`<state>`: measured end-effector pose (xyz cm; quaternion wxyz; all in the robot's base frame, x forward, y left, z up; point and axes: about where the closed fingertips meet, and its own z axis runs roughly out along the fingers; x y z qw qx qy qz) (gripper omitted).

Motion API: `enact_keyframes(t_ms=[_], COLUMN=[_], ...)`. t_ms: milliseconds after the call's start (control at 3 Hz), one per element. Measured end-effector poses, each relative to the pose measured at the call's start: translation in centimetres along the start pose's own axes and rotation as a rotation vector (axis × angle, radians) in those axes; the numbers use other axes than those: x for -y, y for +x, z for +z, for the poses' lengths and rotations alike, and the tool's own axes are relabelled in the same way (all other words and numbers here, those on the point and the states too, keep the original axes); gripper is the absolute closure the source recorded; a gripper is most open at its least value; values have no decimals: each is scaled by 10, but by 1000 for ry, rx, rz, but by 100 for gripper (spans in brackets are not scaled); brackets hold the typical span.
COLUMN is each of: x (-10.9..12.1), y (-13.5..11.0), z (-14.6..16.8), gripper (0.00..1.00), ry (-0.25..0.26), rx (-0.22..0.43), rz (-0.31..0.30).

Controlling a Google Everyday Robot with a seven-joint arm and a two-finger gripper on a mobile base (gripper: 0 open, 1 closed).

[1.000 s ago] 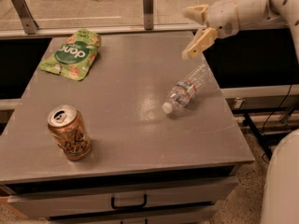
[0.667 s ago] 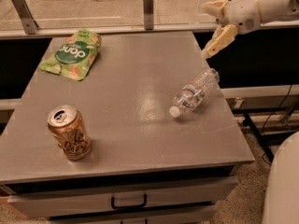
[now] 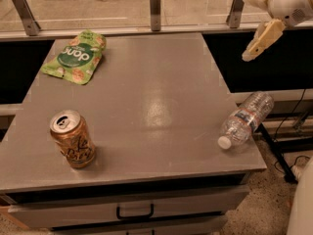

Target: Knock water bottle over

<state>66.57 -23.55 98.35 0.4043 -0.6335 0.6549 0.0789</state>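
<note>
The water bottle (image 3: 244,121) is a clear ribbed plastic bottle with a white cap and a pale label band. It lies on its side at the right edge of the grey table (image 3: 146,106), cap pointing to the front left, its base hanging past the edge. My gripper (image 3: 247,27) is in the air at the top right, beyond the table's right edge and well above and behind the bottle. Its cream fingers (image 3: 261,38) are spread apart and hold nothing.
A copper-orange drink can (image 3: 72,140) stands upright at the front left. A green snack bag (image 3: 76,58) lies flat at the back left. A railing with metal posts (image 3: 155,1) runs behind the table. A drawer with a black handle (image 3: 134,212) is below the tabletop.
The bottle has rolled to the right, to the table's right edge. My gripper has moved right and up, away from the tabletop.
</note>
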Motion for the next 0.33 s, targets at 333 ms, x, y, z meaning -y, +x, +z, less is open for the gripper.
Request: enact_keyframes(t_ms=[333], x=[0], y=[0], z=[0], gripper=[0], ry=[0], rx=[0], rz=[0])
